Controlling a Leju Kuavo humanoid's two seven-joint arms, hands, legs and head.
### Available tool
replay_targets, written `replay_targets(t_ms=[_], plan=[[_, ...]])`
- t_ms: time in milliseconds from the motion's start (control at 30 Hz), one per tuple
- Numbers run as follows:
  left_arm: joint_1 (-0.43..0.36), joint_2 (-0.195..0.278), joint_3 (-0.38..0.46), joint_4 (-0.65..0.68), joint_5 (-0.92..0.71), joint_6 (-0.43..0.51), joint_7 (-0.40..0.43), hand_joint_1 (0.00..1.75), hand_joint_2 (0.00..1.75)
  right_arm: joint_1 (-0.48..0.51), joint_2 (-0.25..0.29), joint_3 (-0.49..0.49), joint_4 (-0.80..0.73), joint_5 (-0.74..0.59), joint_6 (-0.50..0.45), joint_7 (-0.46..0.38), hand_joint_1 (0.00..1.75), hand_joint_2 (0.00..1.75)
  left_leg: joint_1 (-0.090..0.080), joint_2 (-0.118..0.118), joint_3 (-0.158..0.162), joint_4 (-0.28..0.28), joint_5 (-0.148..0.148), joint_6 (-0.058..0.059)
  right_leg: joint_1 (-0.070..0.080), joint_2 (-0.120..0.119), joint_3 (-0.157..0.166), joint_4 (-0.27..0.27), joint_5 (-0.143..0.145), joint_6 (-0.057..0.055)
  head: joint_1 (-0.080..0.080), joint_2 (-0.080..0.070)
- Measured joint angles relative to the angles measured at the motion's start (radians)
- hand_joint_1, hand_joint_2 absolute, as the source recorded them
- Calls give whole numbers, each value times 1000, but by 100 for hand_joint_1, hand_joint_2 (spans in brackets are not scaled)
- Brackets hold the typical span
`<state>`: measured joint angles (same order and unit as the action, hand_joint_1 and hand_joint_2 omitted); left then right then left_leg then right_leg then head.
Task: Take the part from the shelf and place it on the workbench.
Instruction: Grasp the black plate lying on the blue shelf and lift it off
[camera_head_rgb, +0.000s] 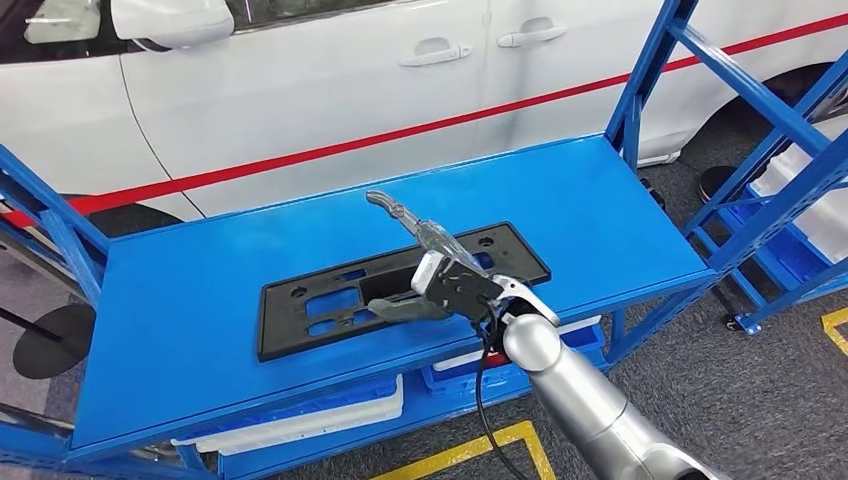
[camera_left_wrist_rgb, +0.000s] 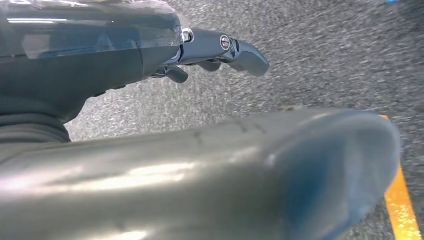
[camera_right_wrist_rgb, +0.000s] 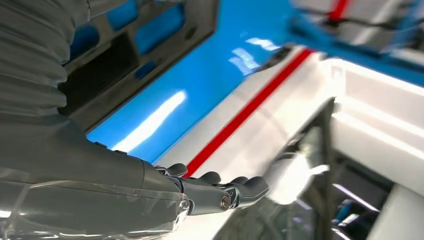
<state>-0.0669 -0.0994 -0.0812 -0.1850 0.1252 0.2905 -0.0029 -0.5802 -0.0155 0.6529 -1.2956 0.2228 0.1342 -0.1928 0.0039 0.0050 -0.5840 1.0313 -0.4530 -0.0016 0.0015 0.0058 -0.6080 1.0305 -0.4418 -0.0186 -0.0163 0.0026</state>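
The robot's right hand (camera_head_rgb: 440, 285) reaches over the black part (camera_head_rgb: 330, 300), lying flat on the blue shelf (camera_head_rgb: 180, 330); fingers spread, nothing gripped, likely poised for pickup.

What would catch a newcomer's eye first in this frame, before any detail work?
The bright blue metal workbench dominates the head view, with a flat black plastic perforated panel lying near its middle. The robot's right hand reaches over that panel's right half, fingers stretched forward and apart, though whether they touch it is unclear. Behind the bench stands a white car with a red stripe.
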Motion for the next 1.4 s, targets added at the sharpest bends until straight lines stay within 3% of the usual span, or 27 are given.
replay_targets(t_ms=[133,200,267,300,333,367,433,500,600,667,767,800,833,867,967,1033,1100,1167,1200,1267,1300,1333,1367,1400], plan=[[-3,0,5,0,-1,-2,1,0,0,-42,5,31,101,122,-38,10,0,175,3,-3,5,-19,10,15,-2,-2,-6,11,-8,21,1,0],[-4,-1,6,0,-2,-5,1,0,0,-65,5,49,152,163,-63,6,0,175,7,-2,8,-27,16,22,-5,-2,-43,92,-58,31,3,0],[-5,-1,6,0,-2,-7,0,0,0,-78,3,68,197,204,-95,3,0,175,7,-2,6,-27,17,24,-9,-3,-107,225,-116,37,4,0],[-4,-1,6,0,-1,-8,-1,0,0,-80,1,78,214,225,-113,2,0,175,7,-2,6,-26,17,25,-11,-3,-129,268,-125,40,5,0],[-4,0,7,0,-1,-10,-2,0,0,-82,0,87,229,245,-132,2,0,175,7,-2,7,-25,16,24,-13,-3,-134,276,-115,41,5,0],[-3,0,7,0,0,-12,-3,0,0,-86,-2,96,241,265,-150,2,0,175,8,-3,8,-24,15,23,-16,-4,-118,239,-86,42,5,0],[-4,0,7,0,0,-14,-6,0,0,-100,-4,110,257,294,-178,3,0,175,7,-4,8,-18,10,17,-18,-5,-50,99,-19,41,5,0],[-6,0,8,0,0,-15,-10,0,0,-114,-4,121,268,315,-195,5,0,175,4,-4,5,-13,6,8,-15,-5,-10,12,6,34,4,0],[-7,1,8,0,0,-16,-14,0,0,-124,-6,135,281,335,-207,11,0,175,4,-4,3,-13,3,-8,-11,-3,-8,1,6,16,4,0],[-8,1,8,0,-1,-16,-14,0,0,-136,-6,142,288,344,-210,13,0,175,7,-4,-11,23,-24,-19,-13,-4,-6,-5,9,2,3,0],[-10,2,8,0,-2,-16,-13,0,0,-148,-6,153,298,349,-211,15,0,175,8,-4,-93,206,-115,-27,-11,-5,-5,-7,9,-8,1,0],[-10,2,8,0,-3,-16,-11,0,0,-148,-6,157,301,349,-211,16,0,175,8,-4,-118,259,-131,-28,-9,-5,-5,-7,9,-9,1,0],[-9,2,9,0,-3,-16,-9,0,0,-149,-5,160,304,348,-212,15,0,175,8,-4,-129,277,-127,-27,-7,-5,-5,-6,8,-10,1,0],[-9,2,9,0,-3,-15,-7,0,0,-150,-5,162,305,346,-214,14,0,175,8,-4,-119,254,-104,-24,-5,-4,-4,-5,8,-10,1,0],[-10,4,9,0,-2,-14,1,0,0,-160,1,162,306,339,-224,10,0,175,5,-4,-28,55,-8,-8,-1,-1,-2,-3,6,-8,2,0],[-10,6,11,0,0,-19,5,0,0,-166,4,162,306,335,-228,8,0,175,0,-6,-1,-7,8,0,0,0,-5,-2,9,0,2,0],[-10,7,13,0,4,-27,9,0,0,-169,6,162,305,332,-228,7,0,175,-1,-7,0,-12,14,7,0,0,-6,-3,13,11,2,0],[-10,7,14,0,9,-35,12,0,0,-172,6,162,304,328,-229,6,0,175,3,-5,0,-23,25,18,-1,-1,-13,20,-13,21,3,0],[-11,7,14,0,11,-37,13,0,0,-173,6,162,304,327,-229,6,0,175,6,-4,-1,-28,30,23,-2,-1,-27,58,-44,26,4,0],[-12,8,15,0,12,-40,14,0,0,-173,6,163,305,325,-228,6,0,175,6,-2,-10,-27,37,28,-7,-1,-75,186,-121,35,4,0],[-12,8,15,0,12,-40,14,0,0,-172,6,163,305,325,-228,6,0,175,6,-2,-15,-26,39,28,-9,-1,-97,245,-145,38,4,0],[-12,8,15,0,12,-38,14,0,0,-170,6,164,306,325,-228,7,0,175,6,-2,-21,-24,40,28,-11,-1,-106,276,-151,41,4,0],[-12,8,16,0,11,-36,13,0,0,-169,6,165,307,325,-228,7,0,175,6,-2,-25,-23,41,27,-14,-2,-95,268,-136,42,4,0],[-11,8,16,0,10,-33,12,0,0,-169,6,165,307,325,-228,7,0,175,7,-2,-28,-21,43,25,-16,-3,-65,220,-108,43,4,0]])
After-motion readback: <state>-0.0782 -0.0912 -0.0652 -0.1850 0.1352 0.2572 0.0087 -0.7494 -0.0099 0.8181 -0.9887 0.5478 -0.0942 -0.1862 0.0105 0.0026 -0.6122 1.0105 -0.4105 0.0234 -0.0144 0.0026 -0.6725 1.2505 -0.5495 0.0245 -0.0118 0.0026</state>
